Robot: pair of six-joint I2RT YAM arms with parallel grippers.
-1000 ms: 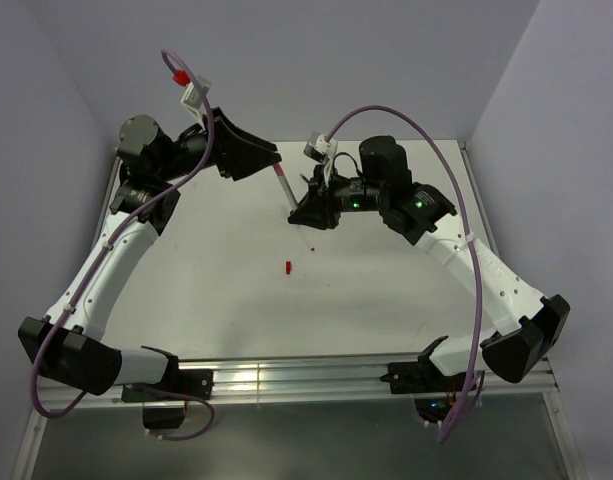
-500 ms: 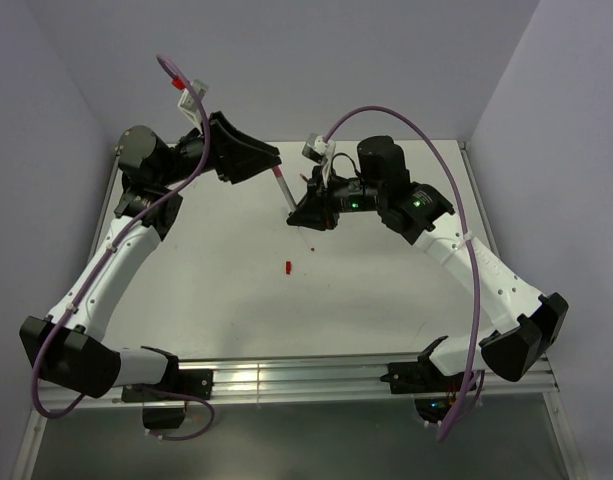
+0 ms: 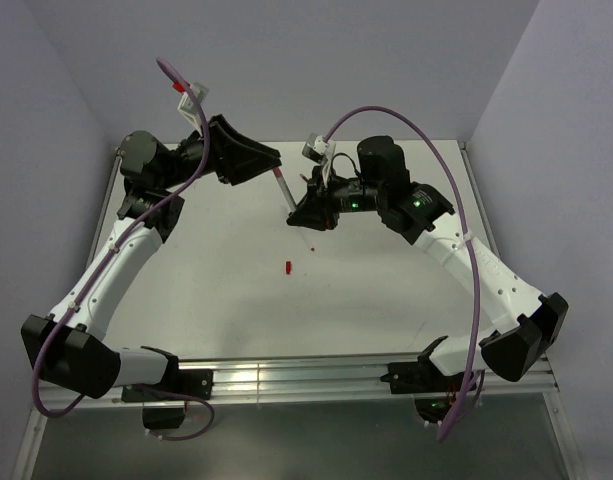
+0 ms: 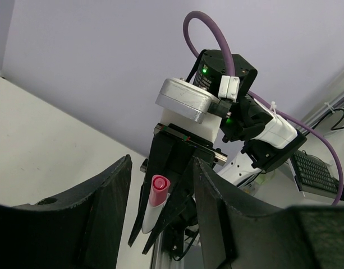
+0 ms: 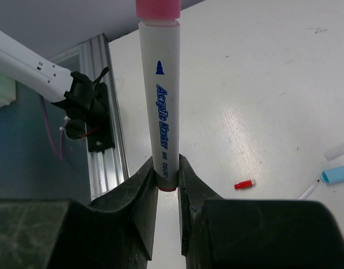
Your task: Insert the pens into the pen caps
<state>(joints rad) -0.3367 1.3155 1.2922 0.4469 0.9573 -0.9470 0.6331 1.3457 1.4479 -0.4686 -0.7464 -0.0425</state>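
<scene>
While right pincer (image 5: 166,176) clamps pen (image 5: 159,84) | wrist-only: probably blue cap (image 5: 335,174)

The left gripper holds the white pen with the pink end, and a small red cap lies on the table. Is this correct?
Not quite: the right gripper holds the white pen, as the right wrist view shows; the left gripper is open. The small red cap does lie on the table.
</scene>
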